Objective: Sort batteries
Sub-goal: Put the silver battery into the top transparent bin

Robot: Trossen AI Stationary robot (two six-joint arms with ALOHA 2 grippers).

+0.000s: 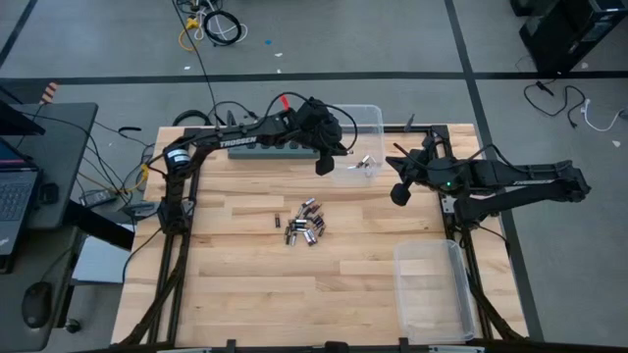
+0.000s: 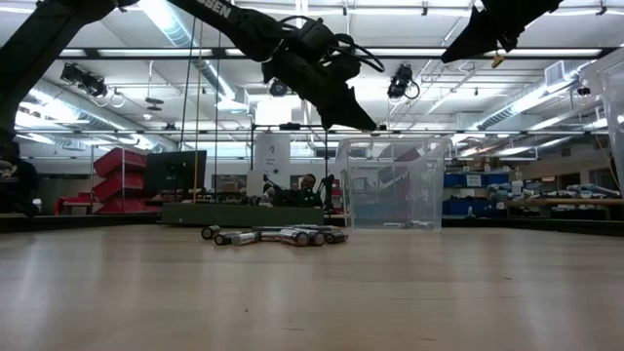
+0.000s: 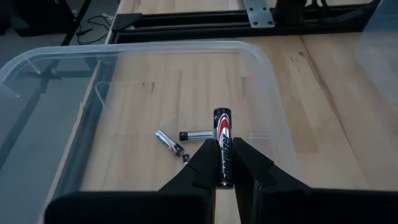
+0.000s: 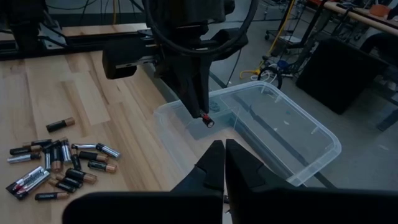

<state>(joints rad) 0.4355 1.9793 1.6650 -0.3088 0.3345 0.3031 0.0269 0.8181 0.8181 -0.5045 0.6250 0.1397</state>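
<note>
A wooden table (image 1: 245, 284) seen from above, with two dark robot arms reaching in from either side. The left gripper (image 1: 325, 165) hangs above the near edge of a clear bin (image 1: 371, 118) at the table's far side, and its fingers (image 3: 205, 165) are clamped on one black and silver battery (image 3: 222, 146), which points forward out of the grip over the bin. At least three loose cells (image 3: 180, 138) already lie on the floor of that bin, close to each other. The right gripper (image 1: 400, 193) hovers just beside the same bin, on its right, with its fingers (image 4: 214, 163) pressed together and nothing between them. Near the table's centre lies the pile (image 1: 304, 224) of unsorted batteries, a loose cluster of small silvery and dark cylinders lying flat on the wood, with one cell a little apart to the pile's left. A second clear bin (image 1: 432, 294) sits at the table's near right corner, well apart from the pile. A green tray lies along the far edge, under the left arm.
</note>
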